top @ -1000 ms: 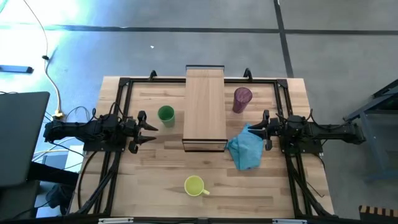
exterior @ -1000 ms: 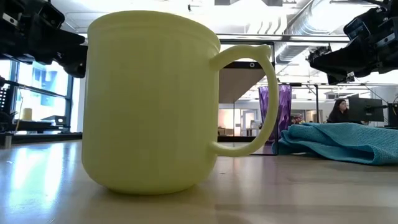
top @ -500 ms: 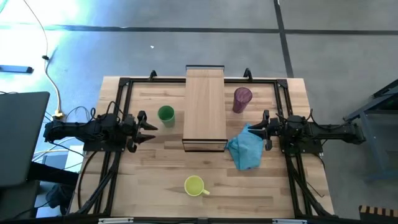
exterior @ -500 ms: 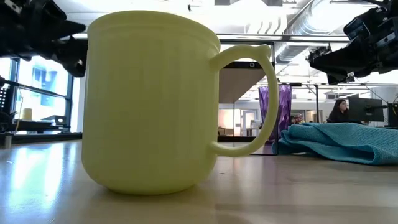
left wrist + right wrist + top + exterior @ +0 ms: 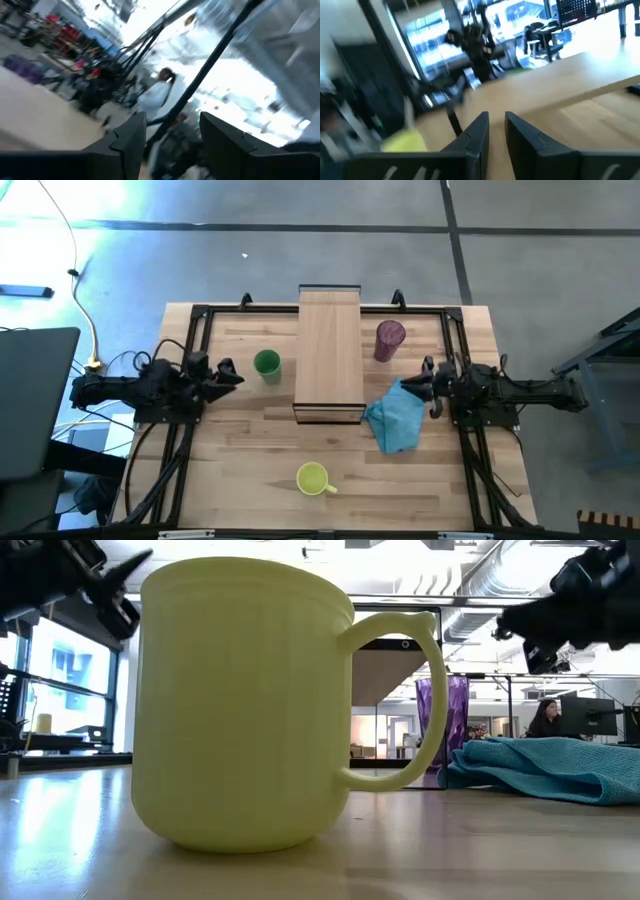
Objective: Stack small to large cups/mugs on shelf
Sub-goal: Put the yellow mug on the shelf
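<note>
The yellow mug [image 5: 314, 479] stands upright near the table's near edge and fills the low view [image 5: 245, 705]. Left of the shelf [image 5: 330, 352] stands the small green cup [image 5: 266, 364], and right of it the purple tumbler [image 5: 389, 340], both upright on the tabletop. My left gripper [image 5: 228, 370] hovers just left of the green cup with its fingers partly open [image 5: 172, 130]. My right gripper [image 5: 428, 387] hovers at the blue cloth's right side, its fingers a narrow gap apart [image 5: 496, 120]. Neither holds anything.
A crumpled blue cloth [image 5: 396, 420] lies at the shelf's near right corner, between the shelf and my right gripper. Black frame rails [image 5: 190, 340] run along the table's left, right and far sides. People sit in the room beyond the table [image 5: 545, 718].
Both grippers have started moving in the last half second. My left gripper has risen and tipped upward. My right gripper has turned and shifted slightly. The cups, the cloth and the shelf have stayed where they were.
</note>
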